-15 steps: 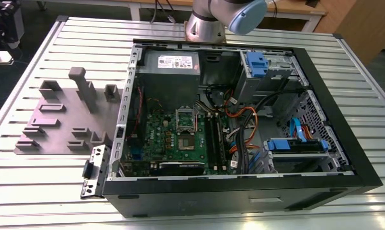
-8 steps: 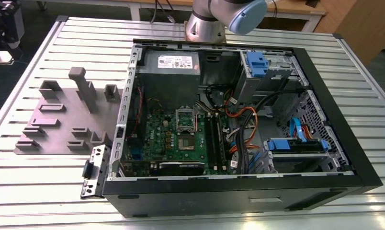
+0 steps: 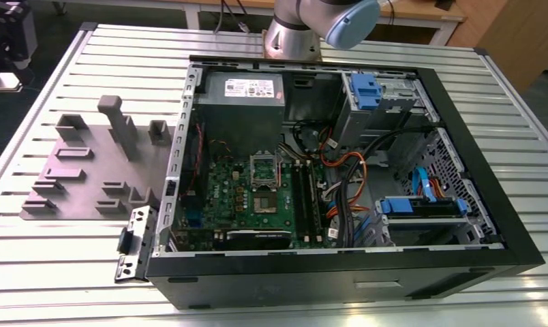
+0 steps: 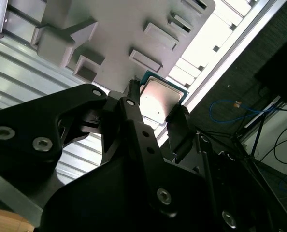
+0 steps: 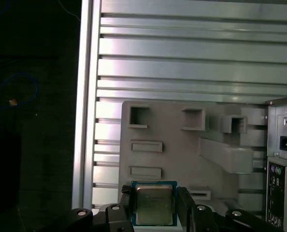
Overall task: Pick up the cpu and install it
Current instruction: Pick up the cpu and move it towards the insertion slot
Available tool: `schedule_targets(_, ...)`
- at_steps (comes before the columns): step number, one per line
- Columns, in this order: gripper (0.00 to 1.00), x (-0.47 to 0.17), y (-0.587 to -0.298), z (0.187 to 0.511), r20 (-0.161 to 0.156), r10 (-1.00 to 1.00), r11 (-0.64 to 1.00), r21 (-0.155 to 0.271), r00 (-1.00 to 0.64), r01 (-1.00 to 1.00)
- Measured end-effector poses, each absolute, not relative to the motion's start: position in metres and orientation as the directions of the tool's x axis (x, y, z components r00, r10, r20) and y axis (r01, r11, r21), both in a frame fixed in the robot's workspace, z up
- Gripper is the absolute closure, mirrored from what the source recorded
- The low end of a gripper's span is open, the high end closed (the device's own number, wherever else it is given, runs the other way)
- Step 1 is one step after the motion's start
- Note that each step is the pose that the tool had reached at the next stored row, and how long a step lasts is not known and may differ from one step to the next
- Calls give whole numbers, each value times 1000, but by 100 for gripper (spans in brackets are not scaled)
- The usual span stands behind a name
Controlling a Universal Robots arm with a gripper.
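Observation:
The cpu [image 5: 154, 204] is a small square chip with a silvery top and a teal-green rim. It sits between the two black fingers [image 5: 184, 205] of my gripper [image 5: 155, 203], which is shut on its sides. In the second wrist view the cpu [image 4: 159, 99] is likewise clamped in the gripper [image 4: 155, 104], well above the grey fixture plate [image 4: 124, 29]. The open computer case [image 3: 347, 262] lies on the table. Its green board carries a black-and-metal socket frame [image 3: 265, 170].
The grey fixture plate [image 3: 83, 184], with raised blocks and pockets, lies on the slatted metal table [image 3: 65, 272] at the exterior view's left of the case. The arm's base [image 3: 292, 34] stands behind the case. Cables, blue drive brackets and a power supply [image 3: 242, 92] crowd the case.

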State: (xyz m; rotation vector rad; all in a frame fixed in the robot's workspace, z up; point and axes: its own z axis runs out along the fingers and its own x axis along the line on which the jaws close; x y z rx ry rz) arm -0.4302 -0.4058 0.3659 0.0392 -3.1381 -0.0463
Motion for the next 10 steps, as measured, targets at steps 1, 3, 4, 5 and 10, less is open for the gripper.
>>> schedule_targets(1,53,-430,-406,366,3,-25,999,30,-1000,-25)
schedule_targets(3,53,-429,-406,366,3,-25,999,30,-1000,-25)
schedule_targets(4,53,-428,-406,366,3,-25,999,30,-1000,-25)
schedule_targets(5,53,-428,-406,366,3,-25,999,30,-1000,-25)
schedule_targets(10,53,-426,-406,366,3,-25,999,30,-1000,-25)
